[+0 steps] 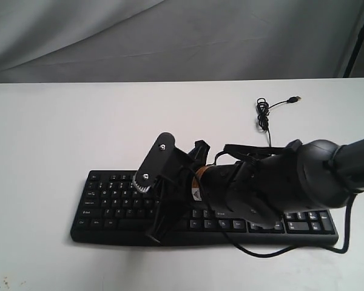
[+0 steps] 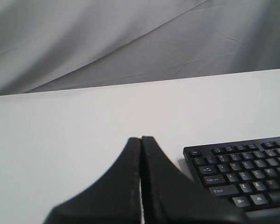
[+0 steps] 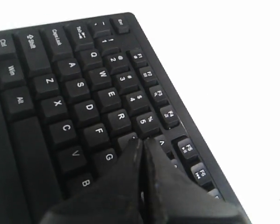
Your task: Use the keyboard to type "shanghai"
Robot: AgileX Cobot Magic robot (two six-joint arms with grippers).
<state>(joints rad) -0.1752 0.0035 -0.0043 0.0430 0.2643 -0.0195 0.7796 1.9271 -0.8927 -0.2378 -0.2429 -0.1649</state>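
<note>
The black keyboard [image 1: 109,206] with white legends lies along the near part of the white table [image 1: 60,133]. My right arm reaches across it from the right. My right gripper [image 1: 153,235] is shut with nothing in it, its tips over the keyboard's left half. In the right wrist view the right gripper [image 3: 142,140] points at the keys [image 3: 74,93] between R, 5 and G, and hides the key beneath. Whether it touches a key I cannot tell. My left gripper [image 2: 141,138] is shut and empty above bare table, left of the keyboard's Esc corner [image 2: 242,168]. It is out of the exterior view.
The keyboard's thin black cable [image 1: 264,115] lies coiled behind it, ending in a USB plug [image 1: 296,97]. A grey cloth [image 1: 170,36] hangs behind the table. A dark stand leg [image 1: 359,36] shows at the far right.
</note>
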